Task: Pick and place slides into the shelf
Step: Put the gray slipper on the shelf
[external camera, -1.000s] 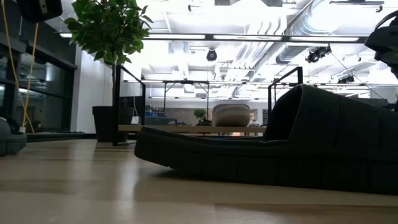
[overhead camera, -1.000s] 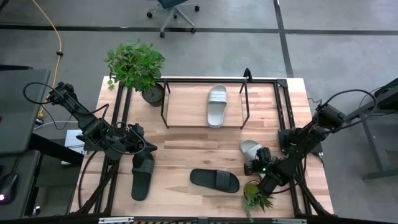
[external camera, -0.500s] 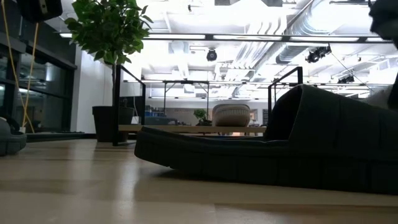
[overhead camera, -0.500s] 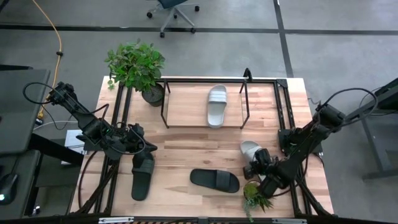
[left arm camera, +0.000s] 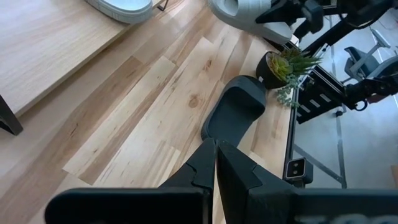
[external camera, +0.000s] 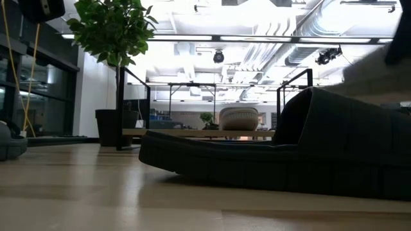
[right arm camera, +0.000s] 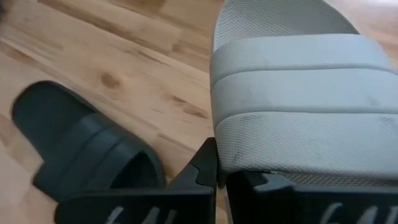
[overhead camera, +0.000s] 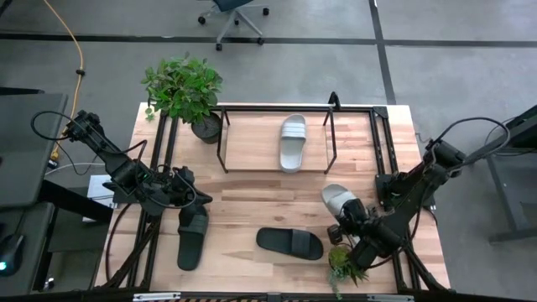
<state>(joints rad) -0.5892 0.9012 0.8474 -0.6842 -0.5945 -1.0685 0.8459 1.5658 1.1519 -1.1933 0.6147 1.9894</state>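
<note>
We see the right gripper (overhead camera: 350,223) clenched on the edge of a light grey slide (overhead camera: 337,200) near the table's right side, the sandal's long axis running from the claw toward the shelf (overhead camera: 252,141). In the right wrist view the grey slide (right arm camera: 292,87) fills the space just ahead of the closed fingers, which pinch its near rim. The shelf lies across the table's far side, away from this gripper, so we judge the coming move to be a carry forward and to the left.

One grey slide (overhead camera: 293,143) already lies on the shelf's wood board, lengthwise front to back, with bare board on its left. A black slide (overhead camera: 289,242) lies crosswise on the table just beside the right gripper, next to a small potted plant (overhead camera: 346,262). The second black slide (overhead camera: 193,236) lies near the table's left side, where the left gripper (overhead camera: 186,190) rests shut and empty just above it. A larger potted plant (overhead camera: 185,91) stands at the shelf's left end.
</note>
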